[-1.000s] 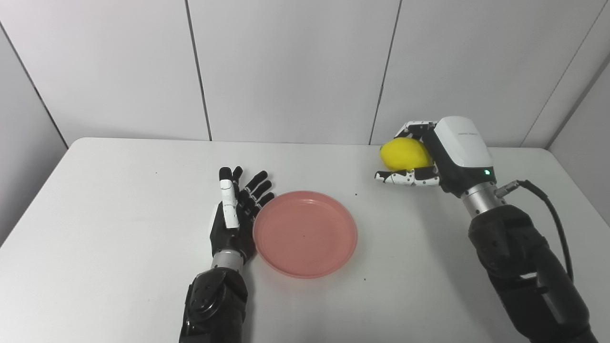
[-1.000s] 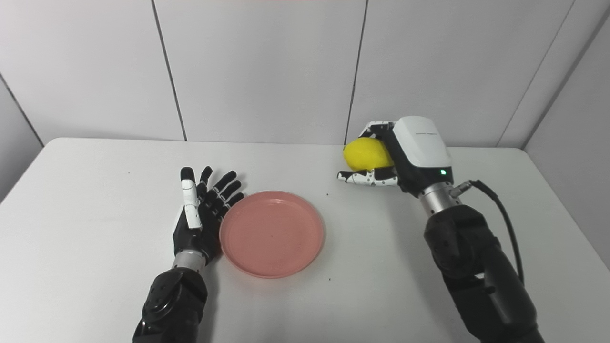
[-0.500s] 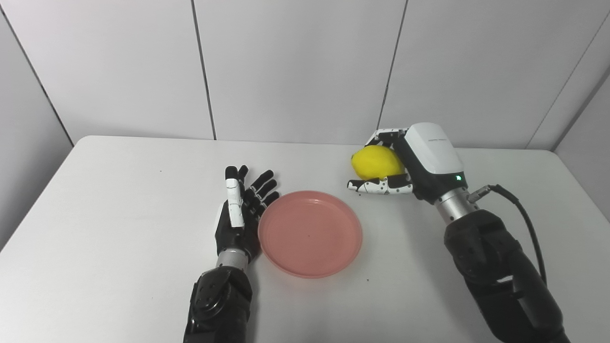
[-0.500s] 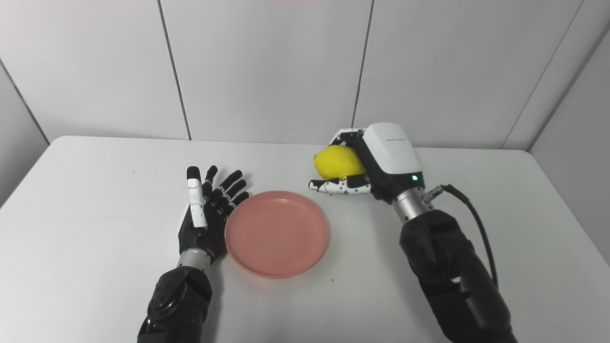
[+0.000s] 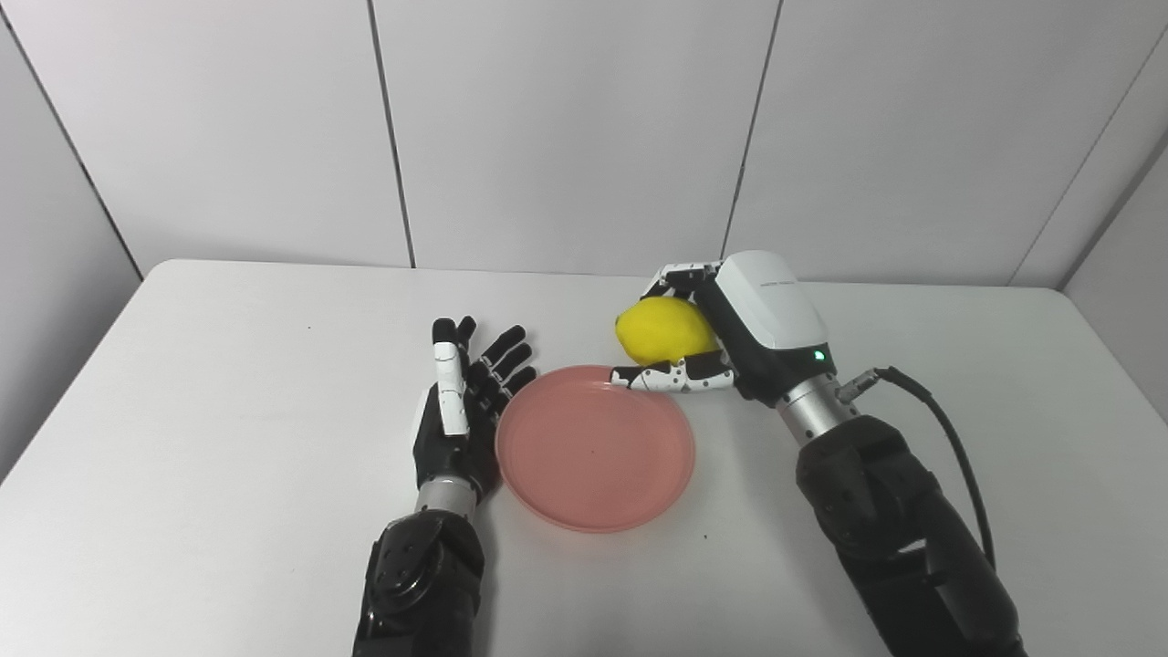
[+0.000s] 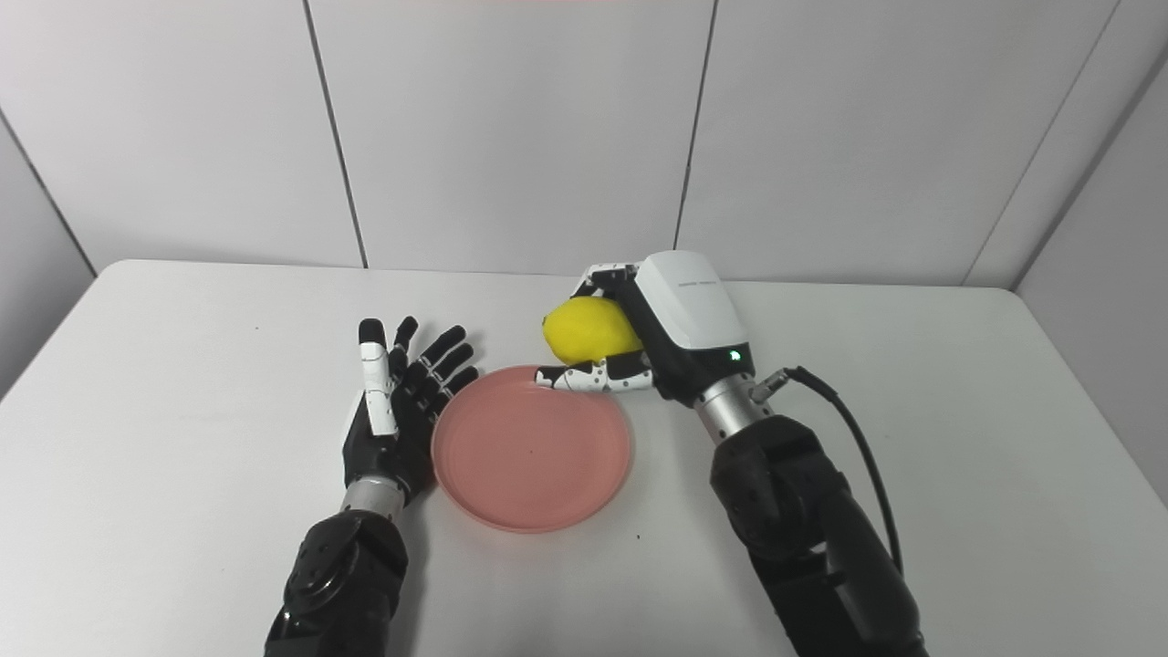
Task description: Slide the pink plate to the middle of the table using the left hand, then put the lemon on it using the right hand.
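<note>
Carried leftward since a second ago, the lemon [image 5: 664,330] now hangs at the plate's [image 5: 595,447] one-o'clock rim, clamped in the right hand [image 5: 730,338], whose thumb reaches over that rim. At the plate's nine o'clock the left hand [image 5: 461,401] rests on the worktop [image 5: 228,411], palm toward the plate, fingers spread, holding nothing.

Bright, even overhead light, soft faint shadows under the arms, sharp focus, no glare or blur.
</note>
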Controlling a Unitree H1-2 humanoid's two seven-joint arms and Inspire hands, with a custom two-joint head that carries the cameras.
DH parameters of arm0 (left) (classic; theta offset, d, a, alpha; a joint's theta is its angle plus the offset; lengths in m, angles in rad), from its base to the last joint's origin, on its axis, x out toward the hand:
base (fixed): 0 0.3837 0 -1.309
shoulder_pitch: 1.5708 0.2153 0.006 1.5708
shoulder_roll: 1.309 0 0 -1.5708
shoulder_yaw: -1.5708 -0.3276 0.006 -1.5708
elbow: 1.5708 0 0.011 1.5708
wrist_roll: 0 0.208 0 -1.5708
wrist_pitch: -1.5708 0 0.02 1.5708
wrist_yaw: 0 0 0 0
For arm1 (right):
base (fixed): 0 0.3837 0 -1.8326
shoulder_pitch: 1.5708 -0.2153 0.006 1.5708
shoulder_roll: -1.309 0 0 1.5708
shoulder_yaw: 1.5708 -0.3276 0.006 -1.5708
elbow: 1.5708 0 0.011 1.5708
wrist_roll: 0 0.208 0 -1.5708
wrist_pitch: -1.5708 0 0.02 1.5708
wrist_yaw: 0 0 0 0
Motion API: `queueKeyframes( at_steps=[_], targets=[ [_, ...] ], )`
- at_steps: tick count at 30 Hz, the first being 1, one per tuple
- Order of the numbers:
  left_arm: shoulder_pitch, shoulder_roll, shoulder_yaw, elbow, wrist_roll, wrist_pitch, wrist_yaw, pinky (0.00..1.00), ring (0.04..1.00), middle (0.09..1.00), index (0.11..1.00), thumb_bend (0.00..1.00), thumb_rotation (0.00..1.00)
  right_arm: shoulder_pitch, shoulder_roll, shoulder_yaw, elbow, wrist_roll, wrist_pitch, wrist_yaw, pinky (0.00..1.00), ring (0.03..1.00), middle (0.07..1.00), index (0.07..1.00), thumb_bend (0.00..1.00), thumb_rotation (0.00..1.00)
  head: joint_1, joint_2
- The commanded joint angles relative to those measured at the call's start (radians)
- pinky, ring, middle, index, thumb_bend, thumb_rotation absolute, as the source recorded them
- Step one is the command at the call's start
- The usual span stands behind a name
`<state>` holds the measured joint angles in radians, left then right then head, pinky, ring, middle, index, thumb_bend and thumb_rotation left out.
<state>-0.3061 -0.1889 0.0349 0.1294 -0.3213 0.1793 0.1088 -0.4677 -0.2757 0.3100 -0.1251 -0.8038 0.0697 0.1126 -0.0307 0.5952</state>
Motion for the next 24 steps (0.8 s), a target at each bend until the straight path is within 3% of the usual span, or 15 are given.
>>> queueKeyframes(
  at_steps=[1, 8, 12, 24],
  targets=[
    [0.005, -0.070, 0.005, 0.011, 0.002, -0.006, 0.022, 0.80, 0.817, 0.793, 1.000, 0.91, 0.93, -0.024, -0.001, 0.001, -0.011, -0.006, -0.046, -0.021, 0.16, 0.219, 0.299, 0.402, 0.55, 0.44, 0.001, -0.001],
    [0.006, -0.070, 0.003, 0.010, 0.005, -0.005, 0.025, 0.80, 0.814, 0.791, 1.000, 0.91, 0.93, -0.008, 0.021, 0.024, 0.053, -0.014, -0.050, -0.048, 0.20, 0.267, 0.350, 0.455, 0.55, 0.49, 0.004, -0.005],
    [0.008, -0.071, 0.002, 0.009, 0.001, -0.005, 0.025, 0.81, 0.819, 0.797, 1.000, 0.91, 0.93, -0.003, 0.036, 0.040, 0.091, -0.027, -0.055, -0.073, 0.16, 0.217, 0.293, 0.382, 0.56, 0.48, 0.004, -0.005],
    [0.002, -0.075, -0.001, 0.026, 0.005, -0.020, 0.031, 0.81, 0.827, 0.803, 1.000, 0.91, 0.94, 0.003, 0.046, 0.093, 0.158, -0.041, -0.087, -0.098, 0.17, 0.230, 0.308, 0.391, 0.55, 0.43, 0.009, -0.011]
  ],
)
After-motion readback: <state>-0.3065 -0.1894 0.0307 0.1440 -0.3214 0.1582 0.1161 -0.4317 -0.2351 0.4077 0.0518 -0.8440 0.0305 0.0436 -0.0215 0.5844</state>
